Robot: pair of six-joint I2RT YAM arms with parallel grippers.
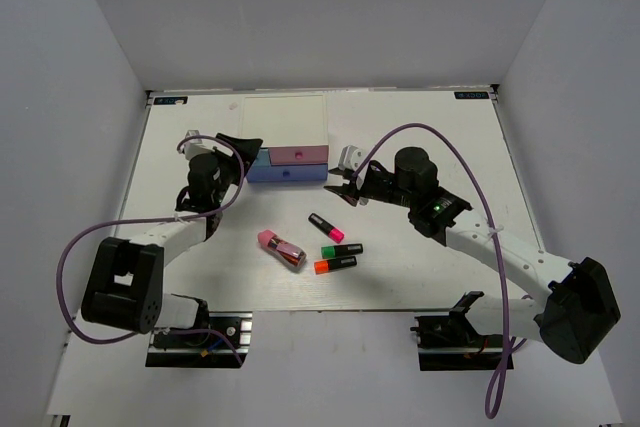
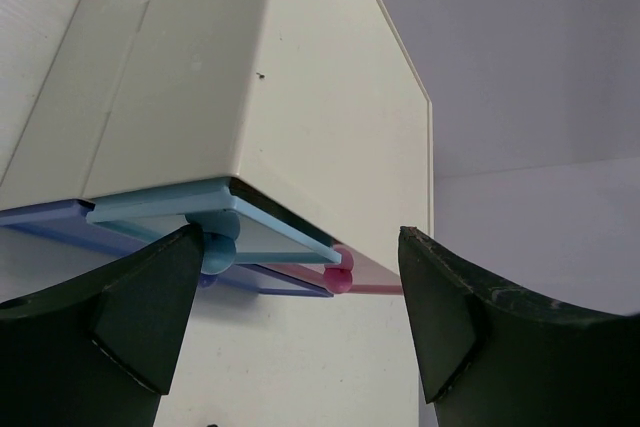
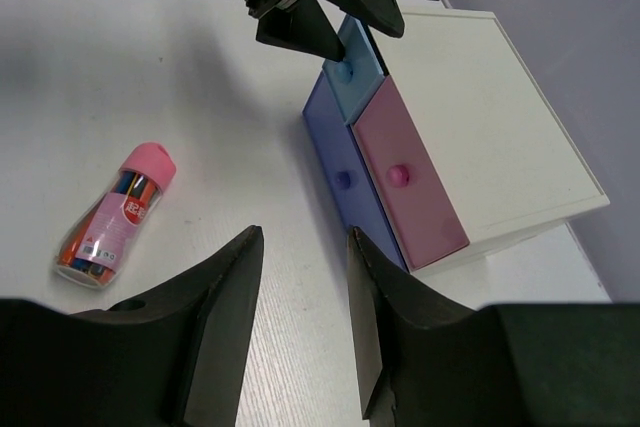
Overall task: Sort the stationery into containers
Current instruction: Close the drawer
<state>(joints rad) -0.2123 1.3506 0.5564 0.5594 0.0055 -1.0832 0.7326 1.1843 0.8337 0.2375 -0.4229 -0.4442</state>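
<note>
The left gripper (image 2: 300,277) is spread wide at the light blue drawer's knob (image 2: 217,252), likely for a pull. The right gripper (image 3: 302,237) is held half-open and empty near the drawer unit (image 1: 285,122); three markers (image 1: 342,249) are seen lying mid-table.

I assess this as a robotics lab test cell. Grounds: the white table (image 1: 450,147) is boxed in on three sides by plain grey panels, namely the left wall (image 1: 70,97), back wall (image 1: 320,17) and right wall (image 1: 580,97). From my station I see two black arm bases (image 1: 122,285) fixed to mounting plates (image 1: 195,342) at the near edge, with purple cables (image 1: 62,265) looping loose. Small printed labels (image 1: 170,100) mark the table's far corners. A desktop drawer unit (image 1: 285,122) and short markers (image 1: 341,249) lie on the tabletop.
</note>
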